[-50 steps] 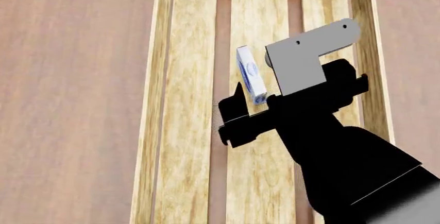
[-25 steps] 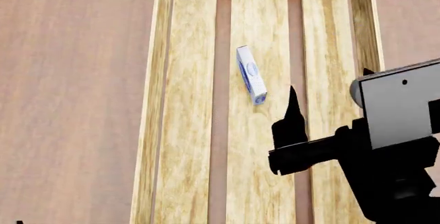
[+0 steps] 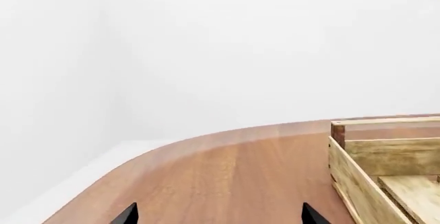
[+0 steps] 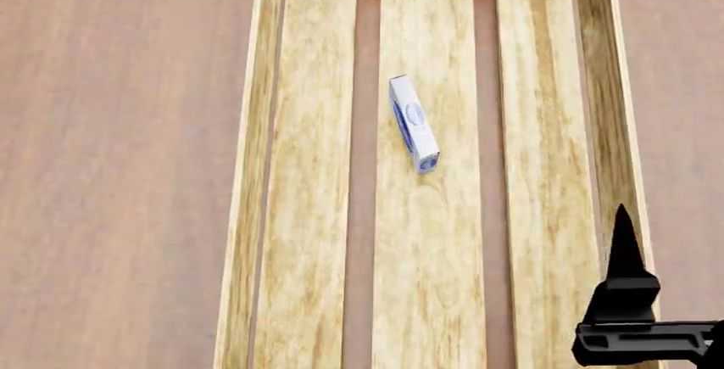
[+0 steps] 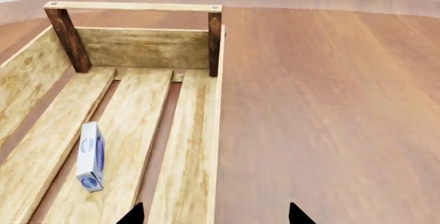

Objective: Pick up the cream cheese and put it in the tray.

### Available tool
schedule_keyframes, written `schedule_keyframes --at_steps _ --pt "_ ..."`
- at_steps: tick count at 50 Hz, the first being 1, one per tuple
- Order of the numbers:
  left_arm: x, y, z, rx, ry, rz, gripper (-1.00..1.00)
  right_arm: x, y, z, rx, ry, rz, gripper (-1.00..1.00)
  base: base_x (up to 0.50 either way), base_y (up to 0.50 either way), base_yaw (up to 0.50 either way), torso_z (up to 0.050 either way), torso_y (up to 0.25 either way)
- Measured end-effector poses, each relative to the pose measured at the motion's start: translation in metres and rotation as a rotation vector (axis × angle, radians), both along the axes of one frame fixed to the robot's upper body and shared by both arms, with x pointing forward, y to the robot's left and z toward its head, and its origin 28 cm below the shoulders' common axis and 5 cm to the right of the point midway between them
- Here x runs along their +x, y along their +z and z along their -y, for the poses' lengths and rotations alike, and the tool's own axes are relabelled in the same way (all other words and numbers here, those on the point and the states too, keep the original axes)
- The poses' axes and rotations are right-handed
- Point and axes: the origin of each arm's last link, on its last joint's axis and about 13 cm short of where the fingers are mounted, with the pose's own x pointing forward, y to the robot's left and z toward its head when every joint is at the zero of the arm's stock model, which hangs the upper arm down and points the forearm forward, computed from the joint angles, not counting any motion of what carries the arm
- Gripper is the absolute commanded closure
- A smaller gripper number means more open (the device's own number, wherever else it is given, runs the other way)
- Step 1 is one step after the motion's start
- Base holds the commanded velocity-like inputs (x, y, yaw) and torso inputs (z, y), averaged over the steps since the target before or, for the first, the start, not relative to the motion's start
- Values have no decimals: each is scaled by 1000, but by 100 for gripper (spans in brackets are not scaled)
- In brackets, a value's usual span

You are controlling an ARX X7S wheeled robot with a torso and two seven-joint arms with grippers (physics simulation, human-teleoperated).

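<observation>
- Inside the tray (image 4: 254, 216), on its middle slat, I see the cream cheese (image 4: 413, 124) resting on a narrow edge, its blue oval logo showing on the side face.
- My right claw (image 4: 650, 301) sits well apart from the cream cheese, over the tray's right-hand side wall at the near corner of the head view; it touches nothing.
- From the right wrist view the two dark fingertips (image 5: 132, 214) stand wide apart with only the tray wall and bare counter between them, so I read that claw as spread and empty; the cream cheese (image 5: 90, 156) lies off to one side of them, on the tray floor.
- My left claw (image 3: 218, 216) shows only two dark tips, set wide with nothing between them, above the counter (image 3: 227, 177) beside the tray's end post (image 3: 337, 135).
- The counter is smooth reddish-brown wood with a rounded edge; behind it the room is a plain pale wall.
- The tray (image 5: 185, 147) is light slatted wood with dark corner posts and a rail across its end.
- Against a second ago: the right claw was then right at the cream cheese, and half a second ago beside it over the slats; it has since drawn back toward me, while the cream cheese has kept its spot.
</observation>
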Motion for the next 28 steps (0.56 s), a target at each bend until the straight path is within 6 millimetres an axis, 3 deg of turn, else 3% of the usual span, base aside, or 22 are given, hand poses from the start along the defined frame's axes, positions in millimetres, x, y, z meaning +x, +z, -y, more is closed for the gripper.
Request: schedule_keyframes --at_steps 16,28 --pt "20 79 -5 55 -18 88 -100 -1 -4 1 -18 -77 61 -100 0 0 0 0 0" --pt "10 115 2 106 -36 276 -100 -11 1 -8 -52 -181 258 -100 0 0 0 0 0"
